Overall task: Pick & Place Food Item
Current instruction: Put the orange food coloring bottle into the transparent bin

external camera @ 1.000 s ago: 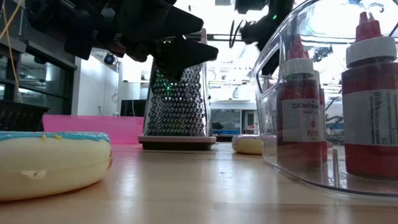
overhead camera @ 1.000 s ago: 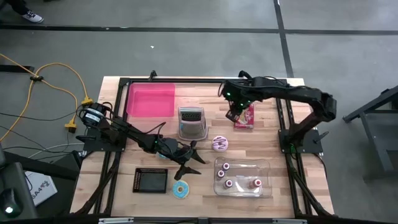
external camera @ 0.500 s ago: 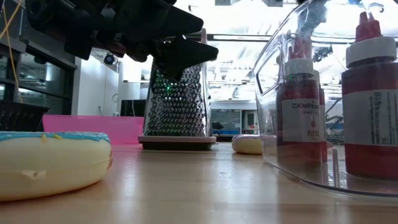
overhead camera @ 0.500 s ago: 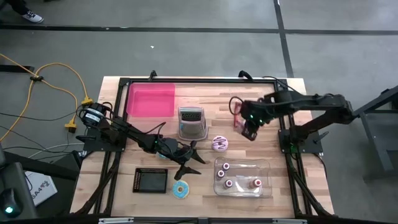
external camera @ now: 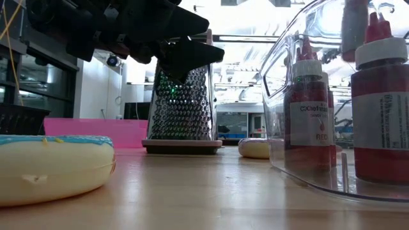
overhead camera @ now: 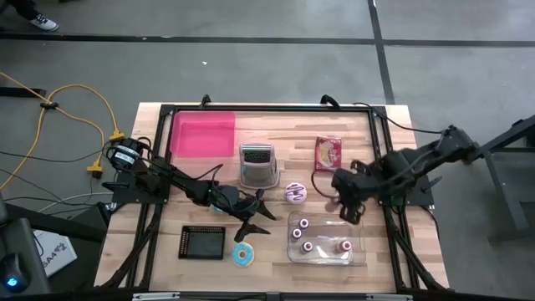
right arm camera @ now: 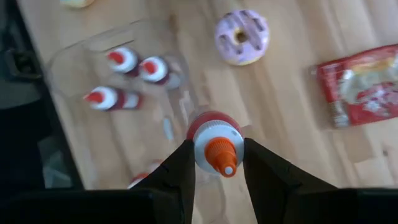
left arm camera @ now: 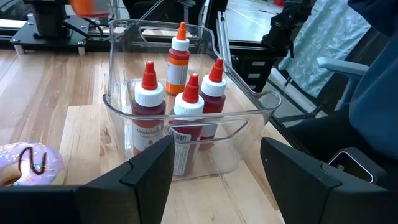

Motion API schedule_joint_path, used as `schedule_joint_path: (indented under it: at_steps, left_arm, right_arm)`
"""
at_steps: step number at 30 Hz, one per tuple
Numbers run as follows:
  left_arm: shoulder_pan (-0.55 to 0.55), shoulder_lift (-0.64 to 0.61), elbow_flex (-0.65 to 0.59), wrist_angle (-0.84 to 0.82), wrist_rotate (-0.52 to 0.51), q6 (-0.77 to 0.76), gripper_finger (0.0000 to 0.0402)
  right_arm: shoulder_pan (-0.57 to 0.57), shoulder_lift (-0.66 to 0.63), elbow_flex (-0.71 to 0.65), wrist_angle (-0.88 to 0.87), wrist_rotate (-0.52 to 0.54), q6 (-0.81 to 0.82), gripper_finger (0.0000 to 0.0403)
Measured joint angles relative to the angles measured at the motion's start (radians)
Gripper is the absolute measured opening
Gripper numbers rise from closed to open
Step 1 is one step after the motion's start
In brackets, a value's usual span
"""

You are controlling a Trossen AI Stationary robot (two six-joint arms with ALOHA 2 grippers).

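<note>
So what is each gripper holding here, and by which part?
Right gripper pinches an orange-tipped sauce bottle near its cap. Left gripper holds nothing.

Grey concrete floor w/ dark seam lines around pale wooden plank table. Yellow cable loops on floor at left. Bright ceiling strip lights in bkgd.

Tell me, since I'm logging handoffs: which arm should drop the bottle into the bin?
Right: its end effector already grips the orange-capped bottle above the clear bin; the left end effector is empty.
</note>
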Motion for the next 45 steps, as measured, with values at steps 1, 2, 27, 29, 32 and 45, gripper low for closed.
schedule_joint_path:
  at_steps: [1,2,27,29,32,45]
  left_arm:
    - [0.000,0.000,0.000,0.000,0.000,0.000,0.0233]
    - [0.000,0.000,0.000,0.000,0.000,0.000,0.0233]
    - [0.000,0.000,0.000,0.000,0.000,0.000,0.0233]
    - [0.000,0.000,0.000,0.000,0.000,0.000,0.0233]
    - [0.000,0.000,0.000,0.000,0.000,0.000,0.0233]
    - [0.000,0.000,0.000,0.000,0.000,0.000,0.0233]
  right_arm:
    - [0.028,0.000,0.000,0.007,0.002,0.014,0.0105]
    - [0.055,0.000,0.000,0.016,0.003,0.024,0.0105]
    - [0.188,0.208,0.000,0.119,0.005,-0.003,0.0105]
    - [0.188,0.241,0.000,0.122,0.005,0.000,0.0105]
    - [0.188,0.292,0.000,0.134,0.003,0.015,0.0105]
    - [0.205,0.407,-0.024,0.237,0.000,0.129,0.0105]
